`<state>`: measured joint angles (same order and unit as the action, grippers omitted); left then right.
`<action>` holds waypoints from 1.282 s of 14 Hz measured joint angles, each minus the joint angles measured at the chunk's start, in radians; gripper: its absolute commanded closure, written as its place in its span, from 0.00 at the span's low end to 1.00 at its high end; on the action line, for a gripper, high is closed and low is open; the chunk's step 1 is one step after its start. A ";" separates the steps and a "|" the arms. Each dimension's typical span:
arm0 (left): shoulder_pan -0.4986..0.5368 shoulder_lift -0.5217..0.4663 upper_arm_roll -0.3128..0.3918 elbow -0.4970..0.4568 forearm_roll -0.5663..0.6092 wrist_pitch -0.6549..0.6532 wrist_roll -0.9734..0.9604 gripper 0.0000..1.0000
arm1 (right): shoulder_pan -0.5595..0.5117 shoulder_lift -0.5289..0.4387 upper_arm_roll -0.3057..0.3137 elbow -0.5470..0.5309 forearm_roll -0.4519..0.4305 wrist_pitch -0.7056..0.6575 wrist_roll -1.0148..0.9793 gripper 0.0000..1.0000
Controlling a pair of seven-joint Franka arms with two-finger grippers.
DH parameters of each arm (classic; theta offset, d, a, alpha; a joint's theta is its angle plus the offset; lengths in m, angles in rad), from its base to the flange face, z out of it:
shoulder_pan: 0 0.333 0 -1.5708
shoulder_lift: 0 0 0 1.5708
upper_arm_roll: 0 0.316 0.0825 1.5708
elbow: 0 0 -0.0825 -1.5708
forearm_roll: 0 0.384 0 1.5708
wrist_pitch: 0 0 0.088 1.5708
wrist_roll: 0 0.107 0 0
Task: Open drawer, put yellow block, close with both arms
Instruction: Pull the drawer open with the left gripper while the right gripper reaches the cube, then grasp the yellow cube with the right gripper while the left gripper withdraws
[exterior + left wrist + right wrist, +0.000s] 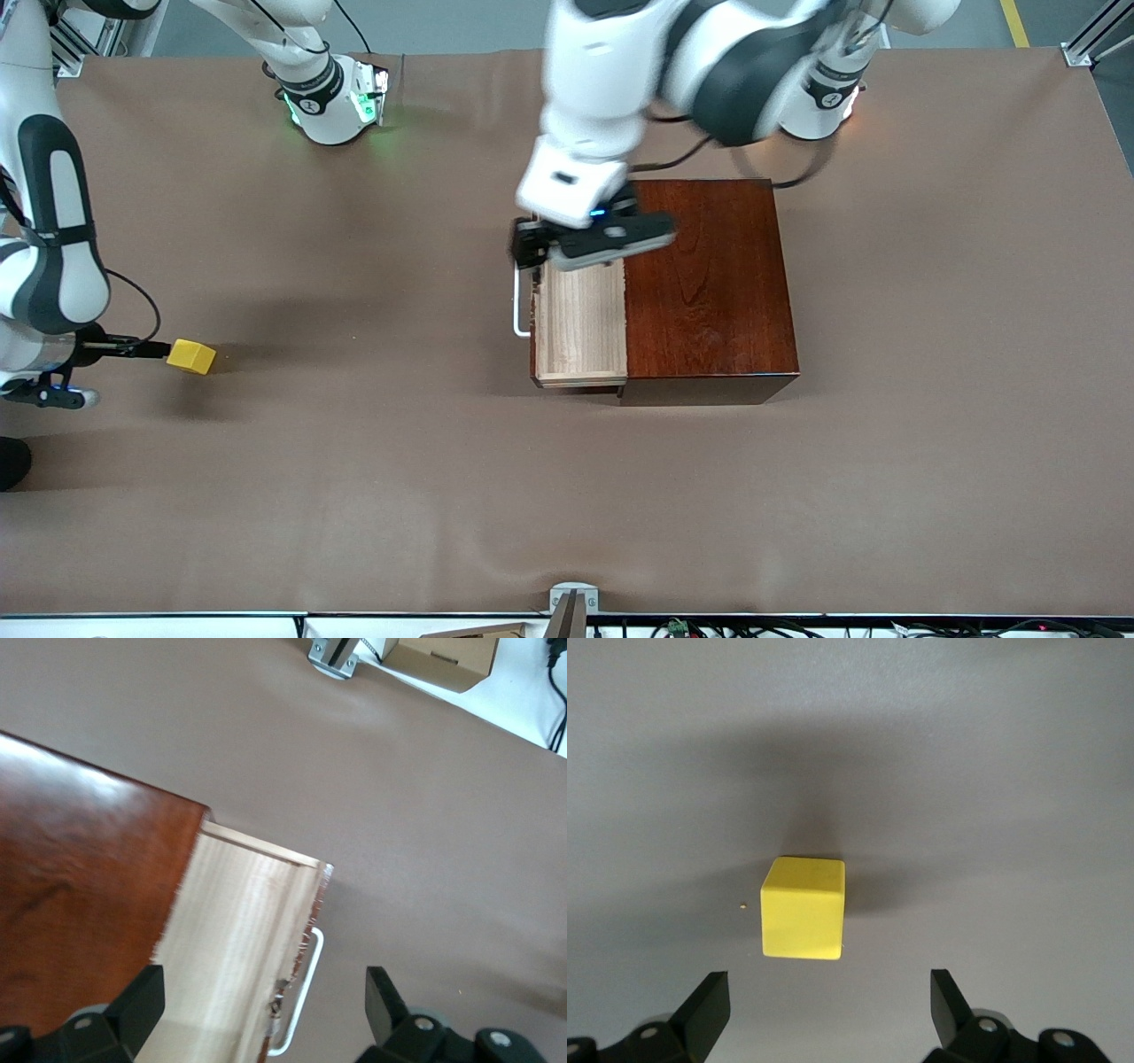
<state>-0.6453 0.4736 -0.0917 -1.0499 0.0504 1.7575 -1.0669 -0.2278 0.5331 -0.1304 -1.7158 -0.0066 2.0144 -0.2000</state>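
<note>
Yellow block (191, 356): lying on the bare worktop (372, 461) toward the right arm's end, well apart from the wooden box (709, 288) and untouched.

Drawer (580, 323): standing part-way out of the box, its light-wood tray showing empty, white bar handle (517, 306) facing the right arm's end.

Right tool (829, 1010): hanging low beside the block, fingers spread wide with nothing between them; in the right wrist view the block is sitting ahead of the gap and slightly off its middle.

Left tool (532, 244): rising over the handle end of the drawer, fingers spread and gripping nothing; the handle is showing between them in the left wrist view.

Step in hand, as judged: picking up the block. Advice: centre the gap over the block before descending, line the fingers up with two flat opposite faces rather than corners, go down until the pads are spanning the sides, then close. Left arm: lifting away from the handle, which is keeping the tray mouth clear for delivery.
</note>
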 measured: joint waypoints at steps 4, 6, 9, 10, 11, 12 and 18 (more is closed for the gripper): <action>0.186 -0.075 0.001 -0.002 -0.032 -0.157 0.251 0.00 | 0.002 0.000 0.005 -0.050 0.000 0.097 0.000 0.00; 0.272 -0.098 0.001 -0.003 -0.035 -0.229 0.358 0.00 | 0.003 0.000 0.006 -0.084 0.001 0.145 0.000 0.00; 0.387 -0.134 0.002 -0.004 -0.036 -0.325 0.487 0.00 | 0.005 0.000 0.008 -0.122 0.002 0.179 0.000 0.01; 0.429 -0.142 0.002 -0.005 -0.036 -0.344 0.534 0.00 | 0.006 0.000 0.010 -0.133 0.003 0.194 0.000 0.08; 0.473 -0.148 0.002 -0.005 -0.036 -0.361 0.584 0.00 | 0.007 0.000 0.011 -0.147 0.004 0.213 0.001 0.14; 0.515 -0.151 0.002 -0.007 -0.036 -0.380 0.633 0.00 | 0.007 0.000 0.012 -0.165 0.006 0.240 0.001 0.23; 0.666 -0.186 0.006 -0.008 -0.036 -0.427 0.847 0.00 | 0.009 -0.002 0.014 -0.213 0.009 0.313 0.003 0.98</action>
<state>0.0210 0.2875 -0.0861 -1.0576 0.0142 1.3301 -0.2198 -0.2192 0.5314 -0.1168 -1.9292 0.0021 2.3271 -0.1969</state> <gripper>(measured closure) 0.000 0.449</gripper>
